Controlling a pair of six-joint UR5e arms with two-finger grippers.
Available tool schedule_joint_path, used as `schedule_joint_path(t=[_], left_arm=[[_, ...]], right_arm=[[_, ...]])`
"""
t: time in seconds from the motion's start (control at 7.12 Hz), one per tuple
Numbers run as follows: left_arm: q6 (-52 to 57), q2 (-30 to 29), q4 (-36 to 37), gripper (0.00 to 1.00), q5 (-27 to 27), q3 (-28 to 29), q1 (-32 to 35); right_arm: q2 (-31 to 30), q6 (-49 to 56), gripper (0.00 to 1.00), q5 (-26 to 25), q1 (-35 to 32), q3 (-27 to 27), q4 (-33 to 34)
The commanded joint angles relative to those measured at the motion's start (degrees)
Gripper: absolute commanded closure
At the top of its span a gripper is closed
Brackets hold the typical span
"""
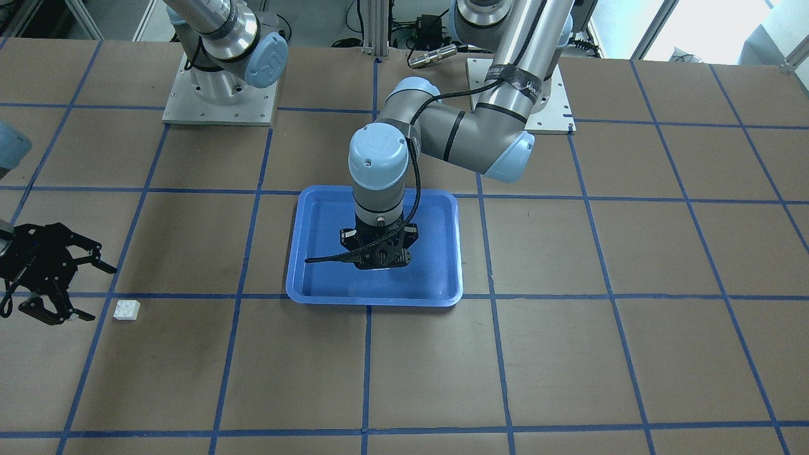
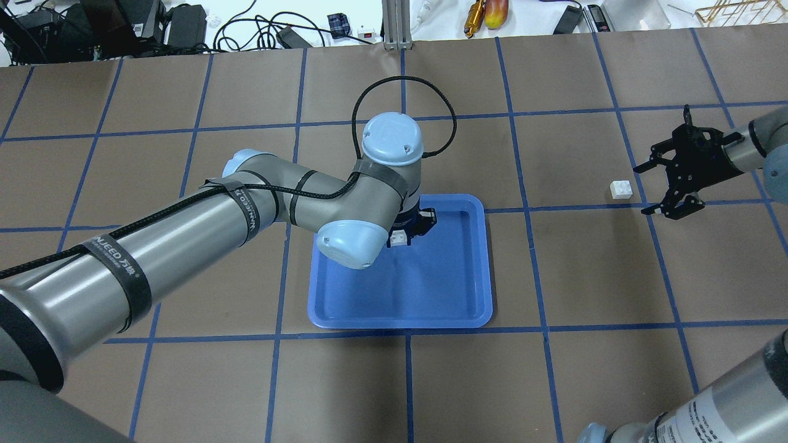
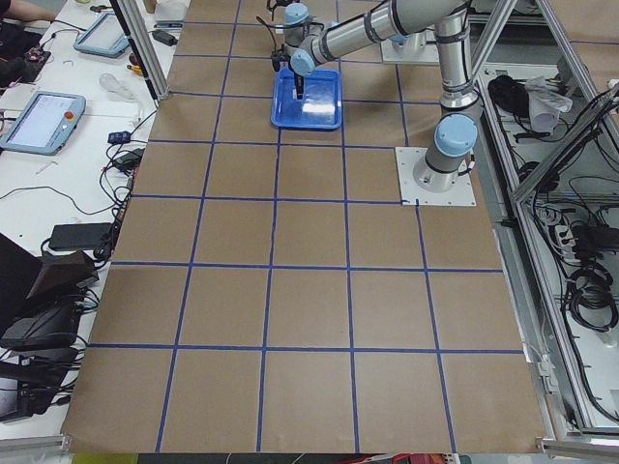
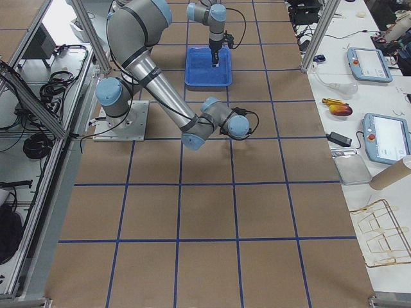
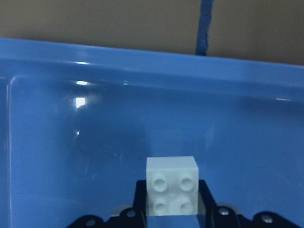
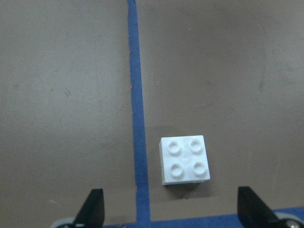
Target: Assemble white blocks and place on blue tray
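- Studs-up and right under the wrist lens, the held block [image 5: 171,185] is clamped between the fingers of the left claw [image 1: 378,258], low inside the tray [image 2: 400,320], about mid-tray.
- I can't tell whether it touches the tray floor.
- My read: it's pinned there as the base piece, studs facing up so a second block can press on, with no finished stack in the tray yet.
- Left arm pose: it reaches across with the elbow bent, the last joint upright over the tray and the claw pointing straight down.
- Well off the tray on the robot's right, the loose block [image 6: 185,160] sits alone on the tabletop [image 1: 569,354], studs up, just beside a blue tape line.
- Right claw [image 2: 649,189] has its fingers spread wide, empty, hanging just beside that block, not touching.
- Looks lined up for a pick.
- Right arm comes in low from the side, wrist angled toward the block.
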State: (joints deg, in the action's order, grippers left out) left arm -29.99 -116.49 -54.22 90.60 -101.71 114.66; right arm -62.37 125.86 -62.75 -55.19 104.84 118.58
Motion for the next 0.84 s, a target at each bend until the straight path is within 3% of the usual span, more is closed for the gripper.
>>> schedule_joint_path(t=[0.0, 0.28, 0.42, 0.56, 0.7], left_arm=[[2.5, -0.4, 0.2, 0.99, -0.6, -0.4, 0.1], [3.0, -0.3, 0.1, 0.9, -0.5, -1.0, 0.1], [2.9, -0.1, 0.2, 0.49, -0.3, -1.2, 0.1], [2.4, 0.0, 0.2, 0.34, -0.5, -1.4, 0.1], [2.6, 0.1, 0.0, 0.3, -0.5, -1.5, 0.0]], right_arm=[[0.6, 0.5, 0.1, 1.8, -1.2, -0.2, 0.1], [0.8, 0.8, 0.28, 1.8, -1.2, -0.2, 0.0], [0.8, 1.0, 0.5, 1.8, -1.2, -0.2, 0.1], [0.9, 0.9, 0.75, 1.1, -1.1, -0.2, 0.2], [0.5, 0.9, 0.99, 0.3, -1.1, -0.2, 0.2]])
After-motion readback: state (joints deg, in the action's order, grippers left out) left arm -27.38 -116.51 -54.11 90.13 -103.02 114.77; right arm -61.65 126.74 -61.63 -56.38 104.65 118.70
